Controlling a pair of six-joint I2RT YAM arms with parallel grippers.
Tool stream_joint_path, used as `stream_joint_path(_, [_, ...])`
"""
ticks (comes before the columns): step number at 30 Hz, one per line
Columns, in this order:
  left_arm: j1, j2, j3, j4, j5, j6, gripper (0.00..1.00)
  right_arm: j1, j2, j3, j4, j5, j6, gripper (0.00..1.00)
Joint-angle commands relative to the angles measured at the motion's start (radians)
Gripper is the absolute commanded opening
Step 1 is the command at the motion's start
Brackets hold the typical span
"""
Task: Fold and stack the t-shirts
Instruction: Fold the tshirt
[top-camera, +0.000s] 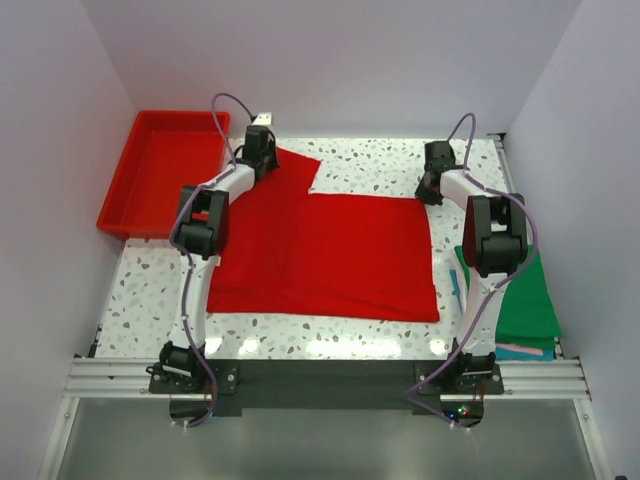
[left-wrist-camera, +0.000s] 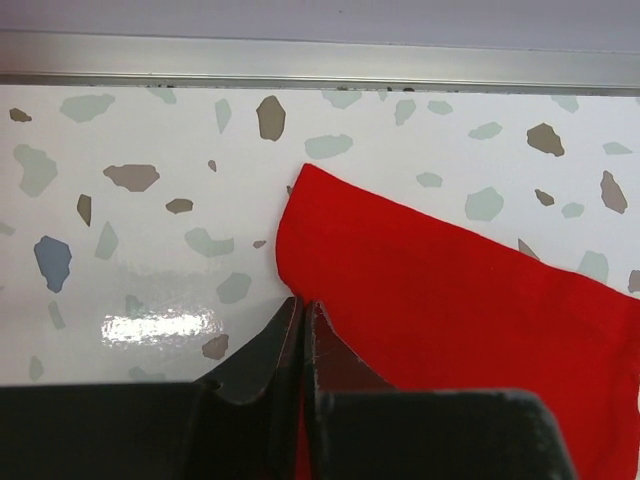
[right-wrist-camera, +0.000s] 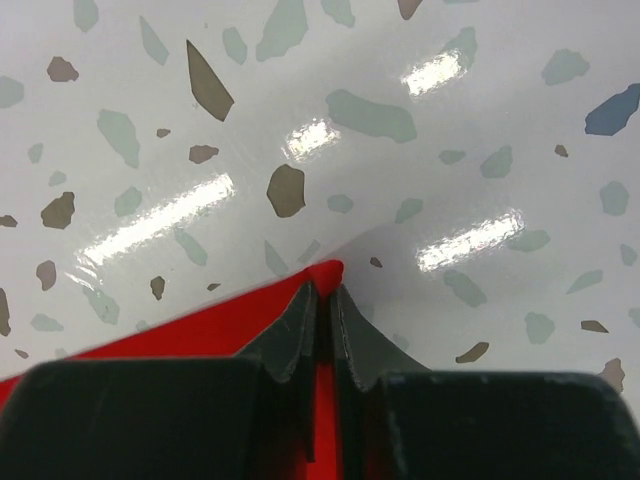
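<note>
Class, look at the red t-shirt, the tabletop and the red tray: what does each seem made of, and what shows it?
The red t-shirt looks like soft matte cloth, probably knit; it lies limp with folds. The tabletop is hard, glossy and speckled, terrazzo-look stone or laminate; it mirrors the lights. The tray looks rigid and smooth, probably moulded plastic; straight walls, slight sheen.

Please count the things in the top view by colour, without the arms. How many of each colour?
Red: 2, the red t-shirt and the tray
Green: 1, the green shirt, folded
Teal: 1, the teal shirt
Pink: 1, the pink shirt
Total: 5
</note>
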Motion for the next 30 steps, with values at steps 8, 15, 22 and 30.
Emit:
stream_joint_path(8, [0.02,-0.202,-0.048,0.109,0.018,-0.038,0.03,-0.014,-0.03,0.046,-0.002,-0.012,0.017,0.0])
stream_joint_path(15, [0.021,-0.329,-0.173,0.146,0.027,-0.045,0.0,-0.015,-0.119,0.0,0.009,-0.025,0.03,0.0])
stream_joint_path(22, [0.023,-0.481,-0.378,0.175,0.026,-0.057,0.0,-0.015,-0.219,-0.094,0.013,-0.038,0.041,0.0])
stream_joint_path(30, [0.023,-0.69,-0.64,0.199,-0.002,-0.09,0.0,-0.015,-0.384,-0.255,0.036,-0.061,0.08,0.0])
